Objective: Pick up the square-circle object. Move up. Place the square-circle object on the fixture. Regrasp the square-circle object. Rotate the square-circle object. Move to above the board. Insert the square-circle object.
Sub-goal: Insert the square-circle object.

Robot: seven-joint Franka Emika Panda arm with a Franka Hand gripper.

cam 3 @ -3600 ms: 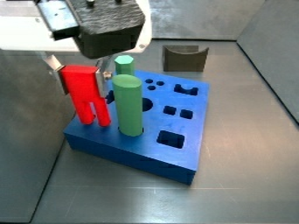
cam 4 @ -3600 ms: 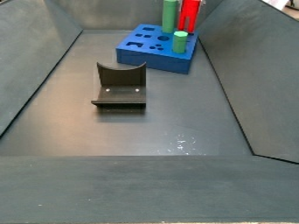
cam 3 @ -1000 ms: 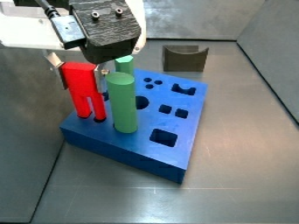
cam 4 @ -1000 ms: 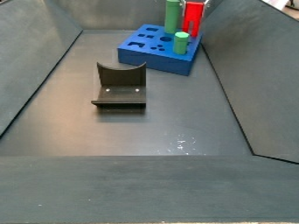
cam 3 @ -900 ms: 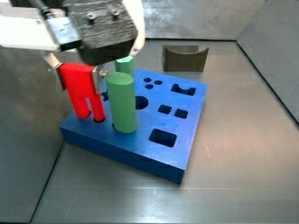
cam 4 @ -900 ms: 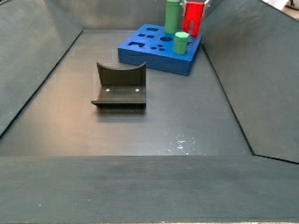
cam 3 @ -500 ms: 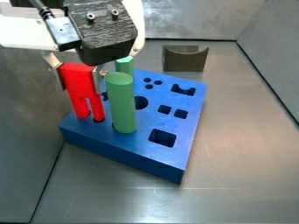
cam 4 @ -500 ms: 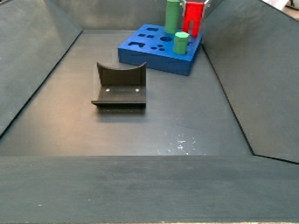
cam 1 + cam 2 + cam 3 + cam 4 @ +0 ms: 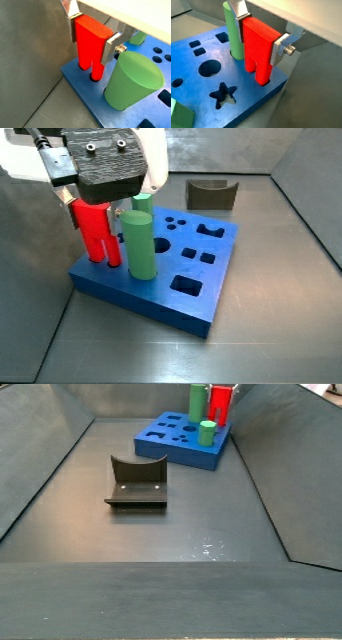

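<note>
At the near-left corner of the board point(image 9: 187, 278), the square-circle object point(image 9: 94, 228) stands upright with its two prongs pointing down, their tips at or just inside a hole near that edge; how deep they sit cannot be told. Its blocky upper part is clamped between the silver fingers point(image 9: 115, 42) of the gripper point(image 9: 260, 31), one plate on each side in both wrist views, so the gripper is closed on the piece. Just beside it on the board rises a tall green cylinder point(image 9: 142, 245), seated in its own hole, and a shorter green cylinder point(image 9: 142, 201) stands behind, half hidden by the gripper body in a side view. Across the rest of the blue slab the cut-outs lie open: a round hole point(image 9: 210, 68), a star-shaped hole point(image 9: 225, 94), and small square ones point(image 9: 195, 255). Well apart from the board, the fixture point(image 9: 136, 482) sits alone on the dark floor point(image 9: 160, 554), its curved notch holding nothing.
</note>
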